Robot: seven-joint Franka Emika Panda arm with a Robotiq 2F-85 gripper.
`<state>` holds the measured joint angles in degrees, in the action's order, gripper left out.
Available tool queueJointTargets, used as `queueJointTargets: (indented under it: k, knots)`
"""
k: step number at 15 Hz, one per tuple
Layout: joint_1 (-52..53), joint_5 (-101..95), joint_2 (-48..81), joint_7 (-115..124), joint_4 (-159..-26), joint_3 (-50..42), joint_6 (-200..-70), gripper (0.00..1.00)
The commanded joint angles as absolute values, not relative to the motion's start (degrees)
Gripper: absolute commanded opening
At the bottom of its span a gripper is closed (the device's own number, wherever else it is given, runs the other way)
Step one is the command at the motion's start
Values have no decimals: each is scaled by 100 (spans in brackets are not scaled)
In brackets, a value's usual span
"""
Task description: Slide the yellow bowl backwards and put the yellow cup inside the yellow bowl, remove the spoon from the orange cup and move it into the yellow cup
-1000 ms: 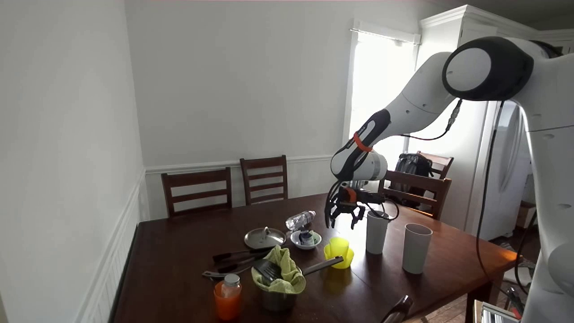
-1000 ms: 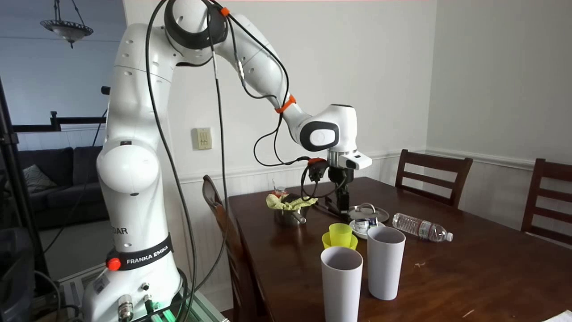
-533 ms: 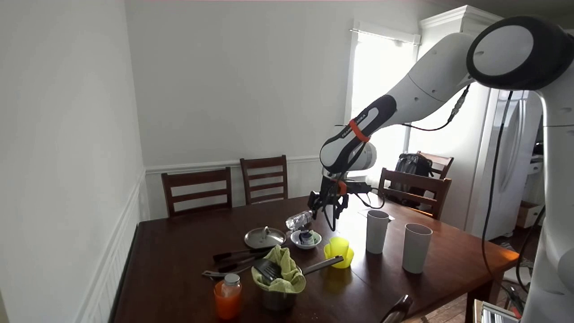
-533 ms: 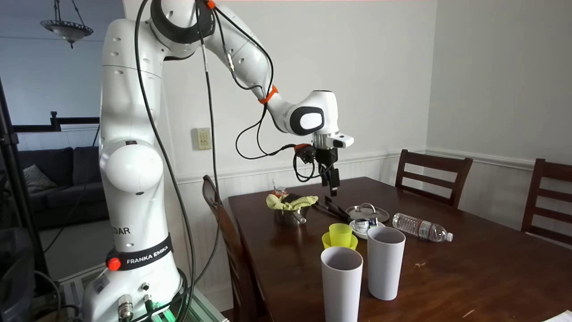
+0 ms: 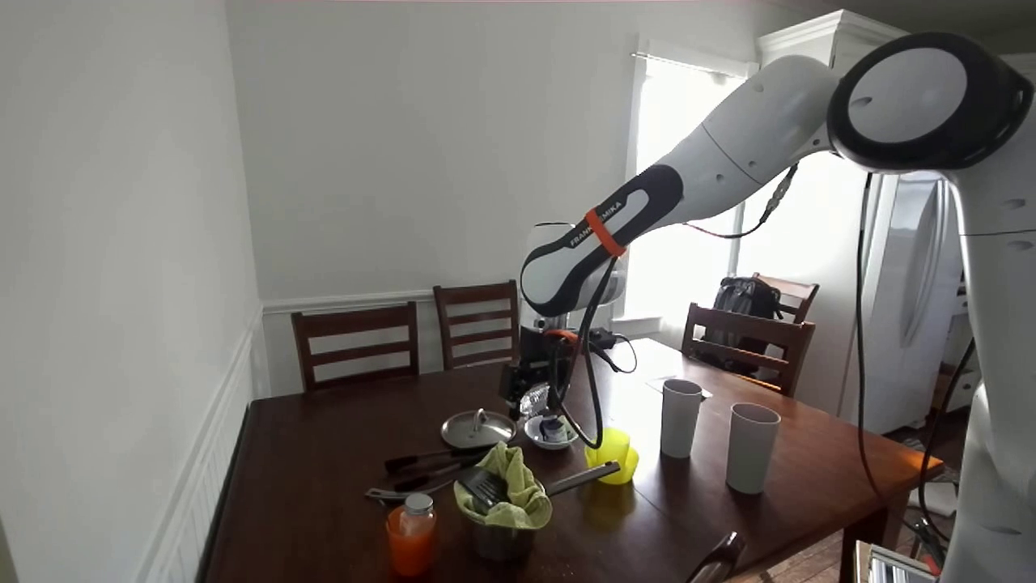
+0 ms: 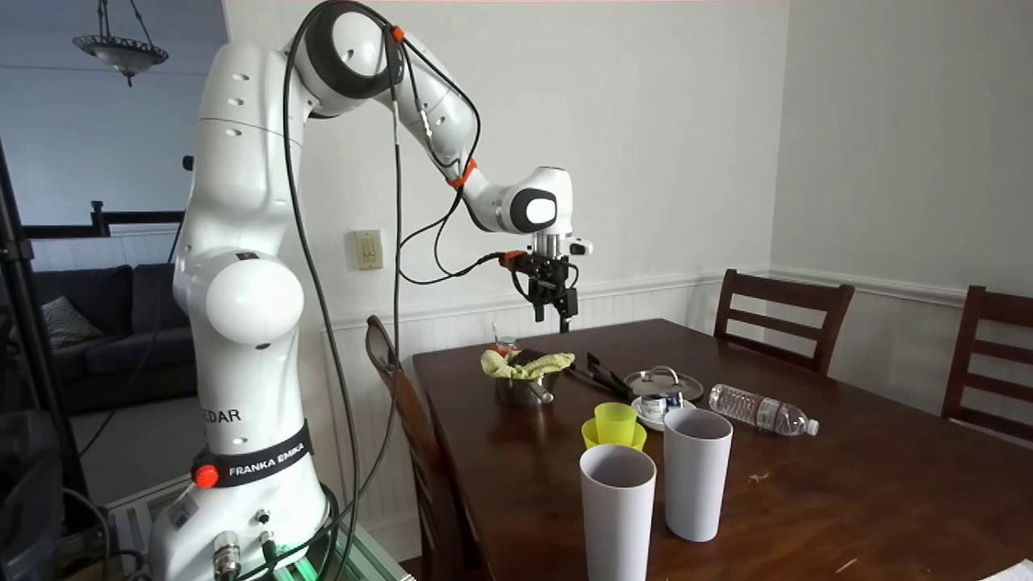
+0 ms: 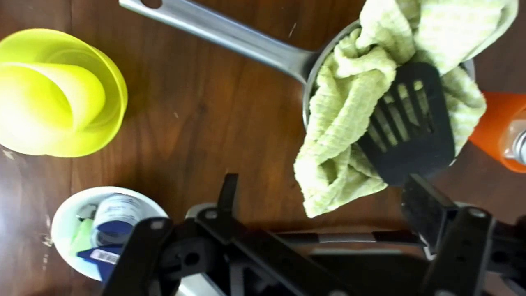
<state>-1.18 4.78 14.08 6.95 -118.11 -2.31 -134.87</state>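
The claw (image 7: 322, 187) is spread wide above the surface (image 7: 230, 135). The yellow cup (image 6: 615, 424) is nested inside the yellow bowl (image 7: 115, 117). The orange cup (image 5: 409, 555), in which a clear capped container (image 5: 418, 518) is placed, is seen near the pot (image 5: 500, 546) lined with a green towel (image 5: 522, 508).

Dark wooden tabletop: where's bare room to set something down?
Bare: the broad patch between the clear plastic bottle and flat white sheet; a smaller one among the round yellow bowl, round steel pot and small white bowl. Crowded: beside the pot, with small orange cup and black-handled utensils close.
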Motion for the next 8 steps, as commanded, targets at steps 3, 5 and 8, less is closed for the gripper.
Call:
queueJointTargets:
  k: [3,5,8]
  knots:
    - [11,384,1671,708,-11542,-148,-13435,100]
    - [-8,370,1724,700,-11494,-163,-13430,100]
    - [-16,362,1724,699,-11482,-175,-13423,100]
